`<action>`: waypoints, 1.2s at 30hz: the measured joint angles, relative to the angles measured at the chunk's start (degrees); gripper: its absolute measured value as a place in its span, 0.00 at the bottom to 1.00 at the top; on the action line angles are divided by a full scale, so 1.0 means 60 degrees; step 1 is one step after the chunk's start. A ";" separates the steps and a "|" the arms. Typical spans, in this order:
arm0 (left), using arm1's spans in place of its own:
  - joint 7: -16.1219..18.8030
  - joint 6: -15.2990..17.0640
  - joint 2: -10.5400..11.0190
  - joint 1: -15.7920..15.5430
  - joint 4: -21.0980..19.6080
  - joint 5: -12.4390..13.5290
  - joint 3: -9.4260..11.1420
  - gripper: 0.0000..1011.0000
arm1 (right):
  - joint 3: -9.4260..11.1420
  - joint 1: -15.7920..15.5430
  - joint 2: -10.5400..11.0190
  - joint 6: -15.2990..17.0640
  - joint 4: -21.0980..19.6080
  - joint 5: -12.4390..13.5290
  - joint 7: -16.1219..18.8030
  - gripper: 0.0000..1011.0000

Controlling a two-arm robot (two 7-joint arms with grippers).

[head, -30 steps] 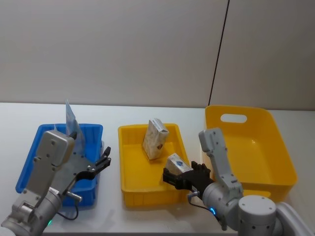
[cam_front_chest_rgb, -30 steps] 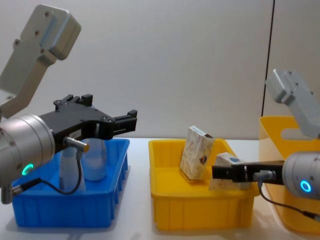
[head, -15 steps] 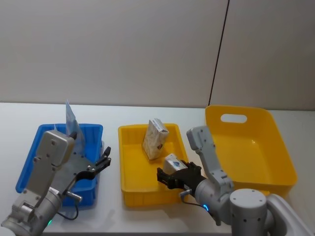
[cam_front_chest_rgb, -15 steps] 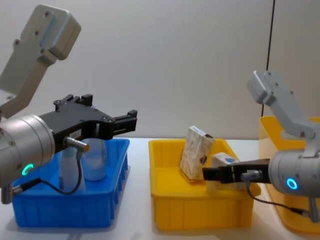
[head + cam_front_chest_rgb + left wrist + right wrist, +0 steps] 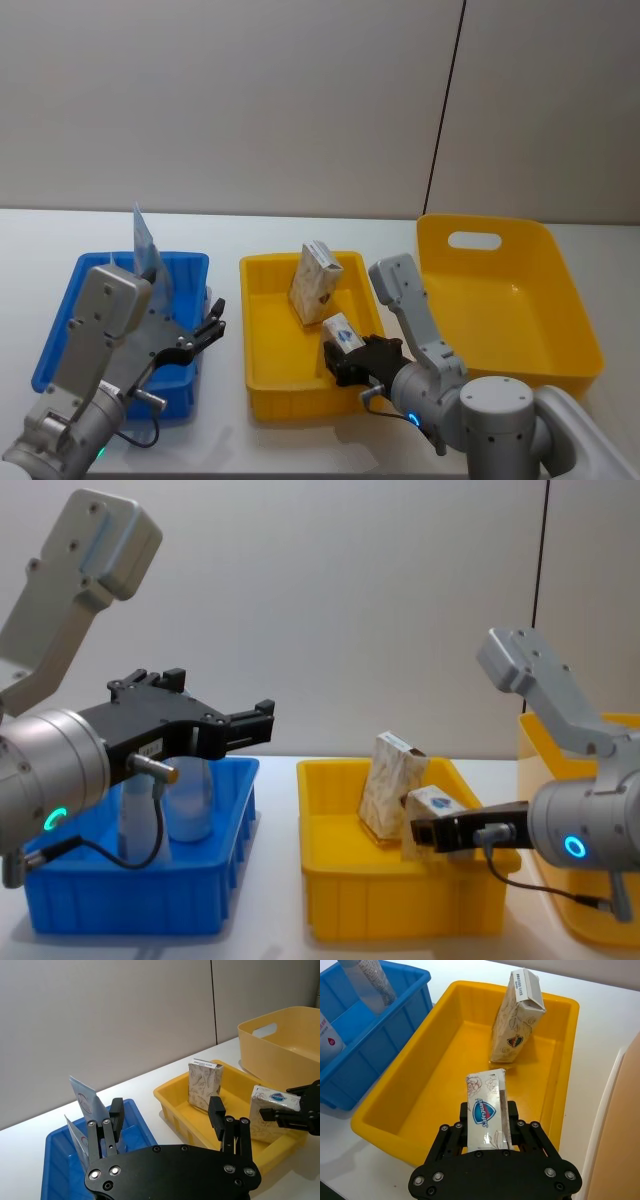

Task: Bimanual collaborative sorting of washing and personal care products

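Head view: low at centre frame, the right end effector grips a marbled pack over the small yellow tray; a second pack stands just above it in the frame. Lower left, the left end effector hangs open over the right edge of the blue tray. Left wrist view: a pale-blue tube leans in that tray.

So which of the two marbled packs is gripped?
The nearer pack, clamped in the right gripper; the other pack stands tilted farther back in the yellow tray.
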 joint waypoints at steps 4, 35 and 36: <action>0.0000 0.0000 0.0000 -0.0001 0.0000 0.0000 0.0000 0.99 | -0.0001 0.0012 0.0002 0.0022 0.0002 -0.0034 0.0029 0.37; 0.0000 0.0000 0.0000 0.0000 0.0000 0.0000 0.0000 0.99 | 0.0204 -0.0389 0.0067 -0.1927 -0.0993 -0.0564 -0.0068 0.36; 0.0000 0.0000 0.0000 0.0000 0.0000 -0.0001 0.0000 0.99 | 0.0221 -0.0410 0.0075 -0.1999 -0.1055 -0.0594 -0.0106 0.36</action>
